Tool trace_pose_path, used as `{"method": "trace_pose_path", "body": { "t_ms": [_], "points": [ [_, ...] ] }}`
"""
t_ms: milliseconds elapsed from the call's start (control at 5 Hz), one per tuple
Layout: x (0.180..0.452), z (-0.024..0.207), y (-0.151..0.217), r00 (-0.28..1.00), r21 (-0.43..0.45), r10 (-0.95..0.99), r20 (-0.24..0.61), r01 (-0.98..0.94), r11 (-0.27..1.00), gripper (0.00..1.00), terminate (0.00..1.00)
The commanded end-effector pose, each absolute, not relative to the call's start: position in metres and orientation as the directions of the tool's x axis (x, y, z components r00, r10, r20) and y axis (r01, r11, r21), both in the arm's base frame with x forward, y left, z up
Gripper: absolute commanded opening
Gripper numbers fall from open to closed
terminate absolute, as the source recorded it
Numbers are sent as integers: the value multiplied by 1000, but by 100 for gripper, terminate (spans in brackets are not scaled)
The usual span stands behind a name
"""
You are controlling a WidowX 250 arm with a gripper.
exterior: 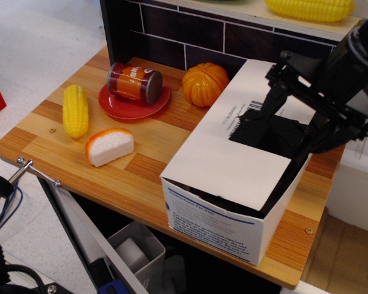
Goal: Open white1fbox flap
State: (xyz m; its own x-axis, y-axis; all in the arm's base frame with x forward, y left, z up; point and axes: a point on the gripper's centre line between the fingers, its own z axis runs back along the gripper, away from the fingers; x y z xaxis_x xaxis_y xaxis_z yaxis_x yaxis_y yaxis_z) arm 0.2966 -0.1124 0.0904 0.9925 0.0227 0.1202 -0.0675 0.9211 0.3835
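Note:
The white1fbox (214, 220) lies on the right half of the wooden table, its blue-printed short end facing front. Its long flap (233, 153) lies across the top, sloping down to the right, and bears a black tape patch (270, 131) and a barcode label (258, 105). A dark gap shows under the flap's right edge. My black gripper (297, 125) comes in from the upper right, tilted, over the flap's far right part. Its two fingers are spread apart: one finger (273, 103) rests near the barcode, the other (324, 139) is beyond the flap's right edge. It holds nothing.
A yellow corn cob (75, 110), a white-and-orange wedge (110, 146), a red plate (126, 105) with a jar (134, 81) lying on it, and an orange pumpkin (205, 84) sit to the left. A dark tiled wall (172, 27) stands behind. A grey bin (135, 248) is below the table.

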Motion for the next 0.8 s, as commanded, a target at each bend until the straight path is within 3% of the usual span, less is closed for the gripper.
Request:
{"method": "trace_pose_path", "body": {
  "t_ms": [0,600],
  "points": [
    [300,99,-110,984,393,-6,176,-65,917,100,0],
    [293,135,-104,989,476,-34,146,-40,879,100,0]
  ]
}}
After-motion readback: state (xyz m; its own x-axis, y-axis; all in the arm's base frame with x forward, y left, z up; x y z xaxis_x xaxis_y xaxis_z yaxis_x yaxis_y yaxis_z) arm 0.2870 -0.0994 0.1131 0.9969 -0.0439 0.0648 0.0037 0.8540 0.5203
